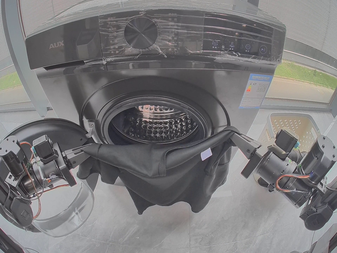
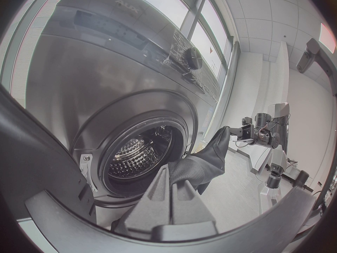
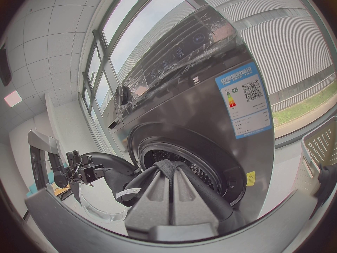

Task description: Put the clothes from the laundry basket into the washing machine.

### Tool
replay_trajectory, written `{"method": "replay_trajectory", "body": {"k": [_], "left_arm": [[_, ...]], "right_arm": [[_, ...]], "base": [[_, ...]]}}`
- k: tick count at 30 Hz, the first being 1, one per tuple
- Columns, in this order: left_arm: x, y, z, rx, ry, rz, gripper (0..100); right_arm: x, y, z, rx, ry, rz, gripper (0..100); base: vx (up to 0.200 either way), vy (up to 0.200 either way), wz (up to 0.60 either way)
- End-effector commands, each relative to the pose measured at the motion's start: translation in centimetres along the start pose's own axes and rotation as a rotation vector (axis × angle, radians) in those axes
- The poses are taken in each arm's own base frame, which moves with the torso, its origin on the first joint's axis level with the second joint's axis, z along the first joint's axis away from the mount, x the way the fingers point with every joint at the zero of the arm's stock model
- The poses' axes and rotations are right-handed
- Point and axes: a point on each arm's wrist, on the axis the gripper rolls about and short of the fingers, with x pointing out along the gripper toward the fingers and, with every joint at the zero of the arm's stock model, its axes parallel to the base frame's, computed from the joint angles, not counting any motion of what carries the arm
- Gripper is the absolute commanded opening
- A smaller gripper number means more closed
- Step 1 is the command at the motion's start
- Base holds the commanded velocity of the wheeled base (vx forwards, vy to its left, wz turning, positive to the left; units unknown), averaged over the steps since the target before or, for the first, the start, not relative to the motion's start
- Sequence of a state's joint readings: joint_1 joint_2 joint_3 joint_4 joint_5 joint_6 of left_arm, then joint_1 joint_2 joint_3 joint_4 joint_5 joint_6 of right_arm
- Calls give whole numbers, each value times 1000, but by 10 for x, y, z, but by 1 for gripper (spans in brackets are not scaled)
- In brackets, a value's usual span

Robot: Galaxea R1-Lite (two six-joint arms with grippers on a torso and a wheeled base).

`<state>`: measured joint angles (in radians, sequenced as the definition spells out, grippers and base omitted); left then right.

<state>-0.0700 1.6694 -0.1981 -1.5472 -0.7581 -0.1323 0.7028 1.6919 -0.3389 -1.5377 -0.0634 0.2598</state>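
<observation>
Hanging between 2 closed grippers, the black garment [image 1: 165,173] sags just in front of the washing machine [image 1: 158,71] opening. The left gripper [image 1: 86,150] pinches one end and the right gripper [image 1: 233,135] clamps the other. The door [image 1: 52,134] stands open at the left. Behind lie the drum [image 1: 156,123] and, right of the machine, the laundry basket [image 1: 295,127].
</observation>
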Motion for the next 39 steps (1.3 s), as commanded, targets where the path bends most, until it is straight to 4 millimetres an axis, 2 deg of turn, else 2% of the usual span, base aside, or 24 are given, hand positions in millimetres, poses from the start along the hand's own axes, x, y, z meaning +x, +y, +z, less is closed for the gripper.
{"method": "replay_trajectory", "body": {"k": [1,18,19,26,29,33,39], "left_arm": [[-1,-1,-3,-9,9,1,0],[-3,-8,-3,-10,12,1,0],[-3,-8,-3,-11,12,1,100],[-6,-12,-9,-21,32,1,100],[-7,-15,-11,-33,43,-7,100],[1,-26,-13,-41,52,-72,100],[18,-40,-19,-56,75,-136,100]], "right_arm": [[0,0,-7,0,27,-2,0],[-4,10,-12,7,44,12,0],[-4,10,-11,7,41,12,0],[-3,16,-13,13,47,33,0],[3,16,-16,15,45,36,0],[10,24,-22,22,58,61,0],[21,37,-19,32,27,108,0]], "base": [[0,0,0],[0,0,0],[0,0,0],[0,0,0],[0,0,0],[0,0,0],[0,0,0]]}}
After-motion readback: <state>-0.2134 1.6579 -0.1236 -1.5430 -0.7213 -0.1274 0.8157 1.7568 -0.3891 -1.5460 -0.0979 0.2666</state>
